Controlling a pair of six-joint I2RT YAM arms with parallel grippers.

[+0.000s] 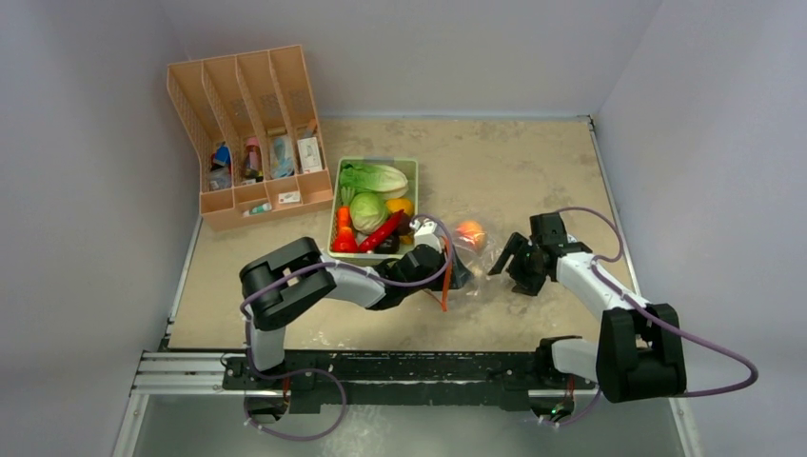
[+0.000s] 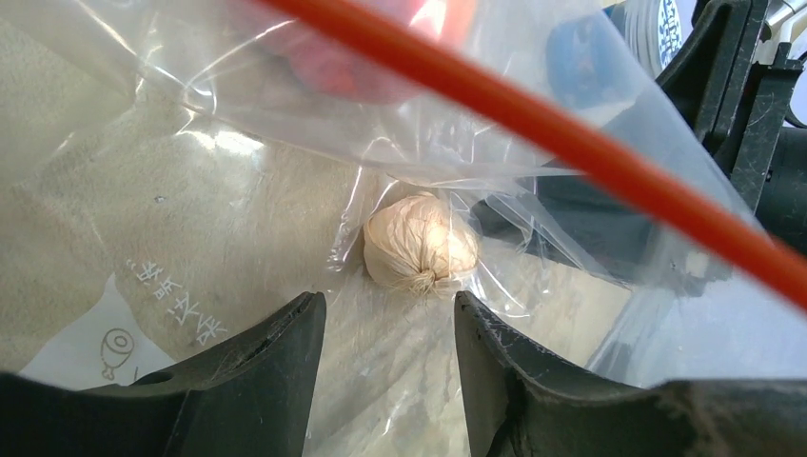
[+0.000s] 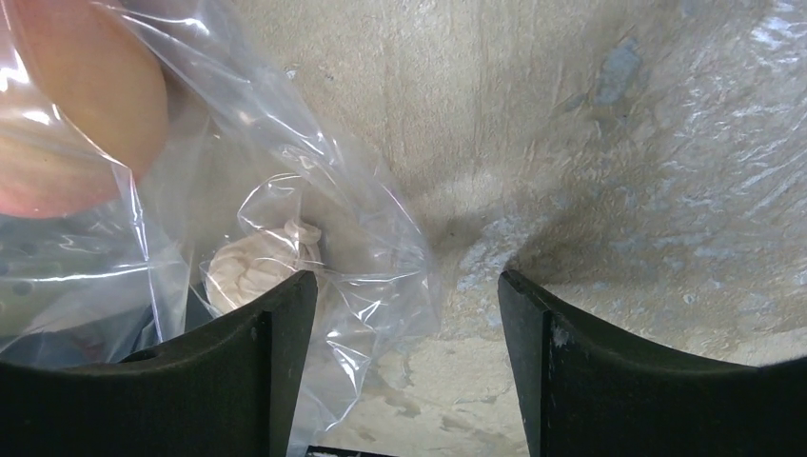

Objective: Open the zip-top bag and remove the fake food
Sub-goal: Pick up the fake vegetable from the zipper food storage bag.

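The bag (image 1: pixel 479 259) lies on the bench (image 1: pixel 533 171) just right of the tray (image 1: pixel 381 160), between the two arms. The left end effector (image 2: pixel 390 314) has its fingers narrowly apart, clear film lying between them, under the orange zip strip (image 2: pixel 533 124). A beige piece (image 2: pixel 419 243) sits inside the bag just ahead of it. A peach (image 1: pixel 469 232) shows through the film at the far end. The right end effector (image 3: pixel 407 295) is spread wide at the bag's right edge. Cabbage (image 1: pixel 367 211), chili (image 1: pixel 381 231) and carrot (image 1: pixel 344 221) fill the tray.

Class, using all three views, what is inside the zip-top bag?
Through the zip-top bag show a small beige piece and an orange-pink peach. Whatever lies behind the peach is covered.
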